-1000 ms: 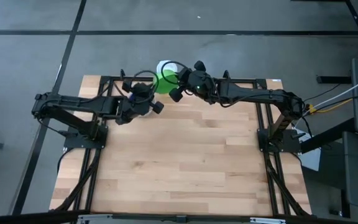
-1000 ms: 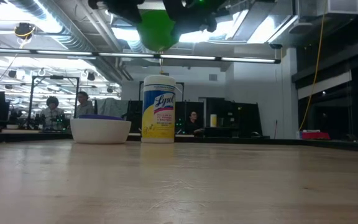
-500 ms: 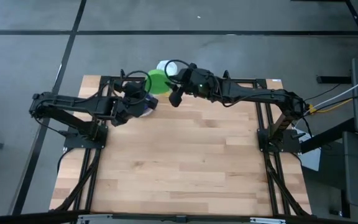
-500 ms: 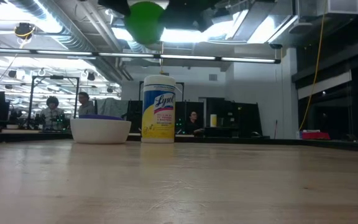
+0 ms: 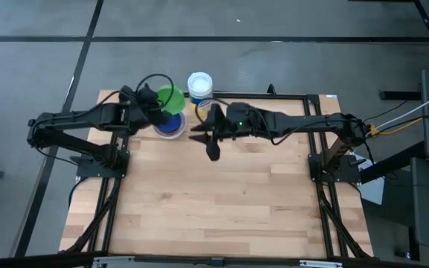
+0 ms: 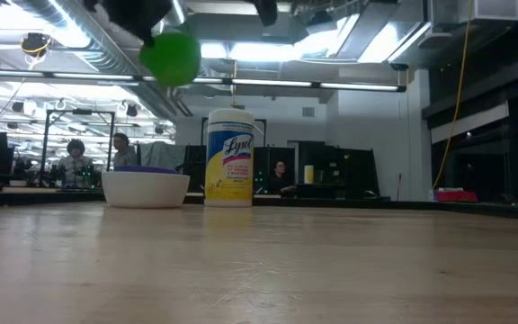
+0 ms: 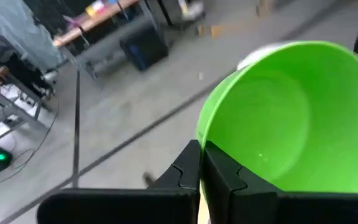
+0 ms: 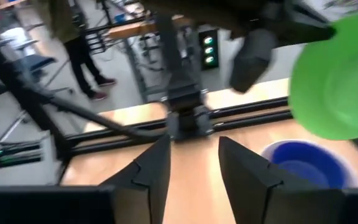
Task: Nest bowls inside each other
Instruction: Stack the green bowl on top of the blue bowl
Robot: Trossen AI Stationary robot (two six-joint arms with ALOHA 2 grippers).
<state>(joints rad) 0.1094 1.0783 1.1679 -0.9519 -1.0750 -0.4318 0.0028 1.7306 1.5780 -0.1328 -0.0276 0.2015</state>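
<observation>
The green bowl (image 5: pixel 171 98) hangs in the air at the upper left of the high view, just above the stacked bowls (image 5: pixel 170 127) whose dark blue inside shows on the desk (image 5: pixel 222 201). The left gripper (image 7: pixel 202 163) has its jaws pinched shut on the green rim. The right gripper (image 8: pixel 192 163), near the frame's centre, stands with jaws apart and empty.

The handover looks finished; next comes lowering the green bowl squarely into the stack.

A second ago the right gripper carried the bowl beside the white canister (image 5: pixel 199 84); now the left has it.
</observation>
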